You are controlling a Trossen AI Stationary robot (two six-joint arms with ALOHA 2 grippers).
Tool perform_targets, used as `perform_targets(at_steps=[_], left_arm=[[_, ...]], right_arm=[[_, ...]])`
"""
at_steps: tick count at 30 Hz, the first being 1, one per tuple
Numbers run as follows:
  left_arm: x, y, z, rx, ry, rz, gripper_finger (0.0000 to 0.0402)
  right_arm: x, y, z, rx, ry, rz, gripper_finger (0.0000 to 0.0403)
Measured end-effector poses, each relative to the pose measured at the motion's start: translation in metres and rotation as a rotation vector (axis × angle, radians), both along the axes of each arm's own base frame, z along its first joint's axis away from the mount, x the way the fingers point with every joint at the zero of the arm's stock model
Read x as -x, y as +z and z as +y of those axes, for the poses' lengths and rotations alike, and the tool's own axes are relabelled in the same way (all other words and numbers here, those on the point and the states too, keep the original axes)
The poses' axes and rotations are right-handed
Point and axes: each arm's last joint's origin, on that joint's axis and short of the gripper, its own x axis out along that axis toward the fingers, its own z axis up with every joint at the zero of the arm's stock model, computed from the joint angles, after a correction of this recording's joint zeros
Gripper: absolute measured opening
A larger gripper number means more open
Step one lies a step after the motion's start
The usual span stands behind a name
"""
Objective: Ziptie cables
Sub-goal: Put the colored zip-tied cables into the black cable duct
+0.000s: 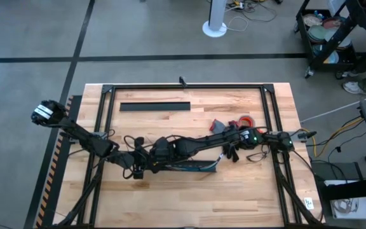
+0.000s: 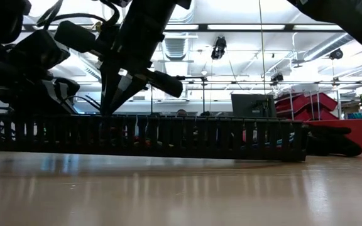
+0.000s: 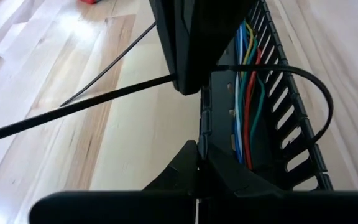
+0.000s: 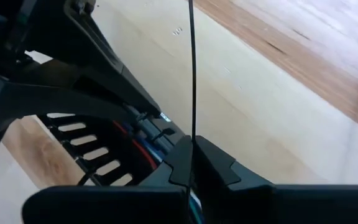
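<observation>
The cables point(image 3: 246, 93), blue, white, red, green and yellow, lie inside the black slotted duct point(image 1: 192, 166) at lower centre of the bench point(image 1: 234, 197) in the high view. A ziptie point(image 3: 92, 106) loops over the duct wall and trails left across the wood. The left hand point(image 3: 197, 163) is closed at the duct wall, pinching a thin strip. The right hand point(image 4: 191, 155) is closed on an upright ziptie. A second duct point(image 1: 155, 106) lies upper left.
</observation>
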Motion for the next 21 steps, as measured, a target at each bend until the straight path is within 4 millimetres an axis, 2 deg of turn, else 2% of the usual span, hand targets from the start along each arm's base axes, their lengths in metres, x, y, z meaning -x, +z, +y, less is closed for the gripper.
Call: perform_targets(at_steps=[8, 21], left_arm=[[0.0, 0.0, 0.0, 0.009, 0.001, 0.002, 0.0], [-0.001, 0.0, 0.003, 0.022, 0.019, 0.002, 0.0]], right_arm=[[0.001, -0.005, 0.0, 0.033, 0.004, 0.01, 0.0], [0.003, -0.007, 0.012, 0.105, 0.004, -0.011, 0.0]])
